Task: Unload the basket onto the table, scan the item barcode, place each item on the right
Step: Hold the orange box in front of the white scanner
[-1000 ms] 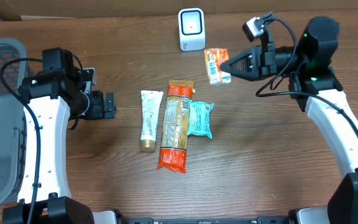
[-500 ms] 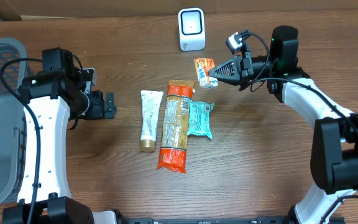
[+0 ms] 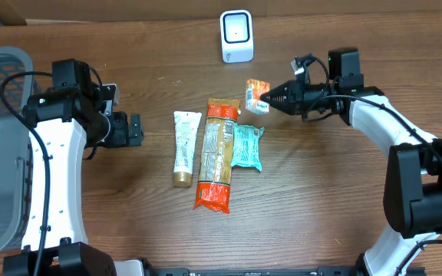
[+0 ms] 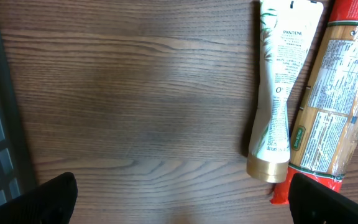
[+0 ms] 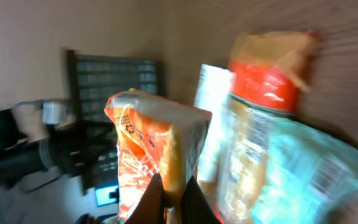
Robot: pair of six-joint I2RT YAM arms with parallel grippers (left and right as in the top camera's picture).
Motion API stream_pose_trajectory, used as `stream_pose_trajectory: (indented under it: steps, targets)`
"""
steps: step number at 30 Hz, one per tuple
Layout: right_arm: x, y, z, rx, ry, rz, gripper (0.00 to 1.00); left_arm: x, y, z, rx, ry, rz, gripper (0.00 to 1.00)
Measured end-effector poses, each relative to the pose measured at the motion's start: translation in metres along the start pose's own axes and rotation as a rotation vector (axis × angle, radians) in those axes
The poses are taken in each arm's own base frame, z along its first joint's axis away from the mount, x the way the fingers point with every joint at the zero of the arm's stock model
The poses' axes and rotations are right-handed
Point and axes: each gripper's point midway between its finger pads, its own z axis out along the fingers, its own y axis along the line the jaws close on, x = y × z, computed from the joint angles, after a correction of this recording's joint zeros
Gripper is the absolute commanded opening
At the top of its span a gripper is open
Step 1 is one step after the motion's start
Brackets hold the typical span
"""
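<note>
Right gripper (image 3: 272, 99) pinches a small orange packet (image 3: 255, 93) tightly, its arm stretched level near the white scanner (image 3: 236, 35). Left gripper (image 3: 134, 129) is spread wide, holding nothing.

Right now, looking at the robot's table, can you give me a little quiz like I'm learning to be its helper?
1. True or false: the right claw is shut on the small orange-and-white crinkly packet.
2. What lies between the white plastic tube with a gold cap and the teal plastic pouch?
A) the long clear packet with orange ends
B) a banana
C) a spoon
3. Fill in the word: the left claw is wide ____ and holds nothing.

Key: 1 true; 2 A; 3 open.
</note>
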Motion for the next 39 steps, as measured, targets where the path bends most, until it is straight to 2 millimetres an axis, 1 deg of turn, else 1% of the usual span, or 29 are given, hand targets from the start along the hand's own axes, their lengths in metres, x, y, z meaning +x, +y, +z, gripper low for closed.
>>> stream_pose_trajectory:
  steps: [1, 3, 5, 6, 7, 9, 12, 15, 19, 21, 22, 24, 26, 29, 30, 31, 33, 39]
  targets:
    - [0.001, -0.005, -0.001, 0.043, 0.002, 0.013, 0.04, 0.0, 0.0, 0.0, 0.0, 0.0, 0.0, 1.0]
    - [0.0, -0.009, -0.007, 0.144, 0.001, 0.032, 0.04, 0.0, 0.0, 0.0, 0.0, 0.0, 0.0, 1.0]
    - [-0.008, -0.004, -0.017, 0.264, -0.015, 0.012, 0.04, 0.0, 0.0, 0.0, 0.0, 0.0, 0.0, 0.99]
    - [-0.015, 0.002, -0.023, 0.325, -0.034, -0.016, 0.04, 0.0, 0.0, 0.0, 0.0, 0.0, 0.0, 0.99]
    - [-0.023, 0.011, -0.029, 0.381, -0.055, -0.056, 0.04, 0.0, 0.0, 0.0, 0.0, 0.0, 0.0, 1.0]
    - [-0.042, 0.038, -0.042, 0.502, -0.125, -0.176, 0.04, 0.0, 0.0, 0.0, 0.0, 0.0, 0.0, 1.0]
    - [-0.067, 0.076, -0.051, 0.654, -0.245, -0.367, 0.04, 0.0, 0.0, 0.0, 0.0, 0.0, 0.0, 1.0]
    - [-0.085, 0.107, -0.048, 0.775, -0.371, -0.549, 0.04, 0.0, 0.0, 0.0, 0.0, 0.0, 0.0, 1.0]
    - [-0.105, 0.14, -0.035, 0.929, -0.536, -0.779, 0.04, 0.0, 0.0, 0.0, 0.0, 0.0, 0.0, 1.0]
    - [-0.119, 0.158, -0.029, 0.988, -0.639, -0.882, 0.04, 0.0, 0.0, 0.0, 0.0, 0.0, 0.0, 1.0]
    - [-0.128, 0.166, -0.027, 1.02, -0.693, -0.929, 0.04, 0.0, 0.0, 0.0, 0.0, 0.0, 0.0, 0.99]
    - [-0.142, 0.17, -0.025, 1.07, -0.753, -0.99, 0.04, 0.0, 0.0, 0.0, 0.0, 0.0, 0.0, 1.0]
    - [-0.157, 0.167, -0.022, 1.124, -0.795, -1.038, 0.04, 0.0, 0.0, 0.0, 0.0, 0.0, 0.0, 0.99]
    - [-0.177, 0.151, -0.014, 1.196, -0.818, -1.096, 0.04, 0.0, 0.0, 0.0, 0.0, 0.001, 0.0, 1.0]
    - [-0.186, 0.14, -0.007, 1.232, -0.813, -1.126, 0.04, 0.0, 0.0, 0.0, 0.0, 0.0, 0.0, 0.99]
    - [-0.188, 0.135, -0.005, 1.243, -0.804, -1.132, 0.04, 0.0, 0.0, 0.0, 0.0, 0.001, 0.0, 1.0]
    - [-0.198, 0.12, 0.005, 1.282, -0.794, -1.181, 0.04, 0.0, 0.0, 0.0, 0.0, 0.001, 0.0, 1.0]
    - [-0.212, 0.061, 0.047, 1.387, -0.618, -1.352, 0.04, 0.0, 0.0, 0.0, 0.0, 0.001, 0.0, 1.0]
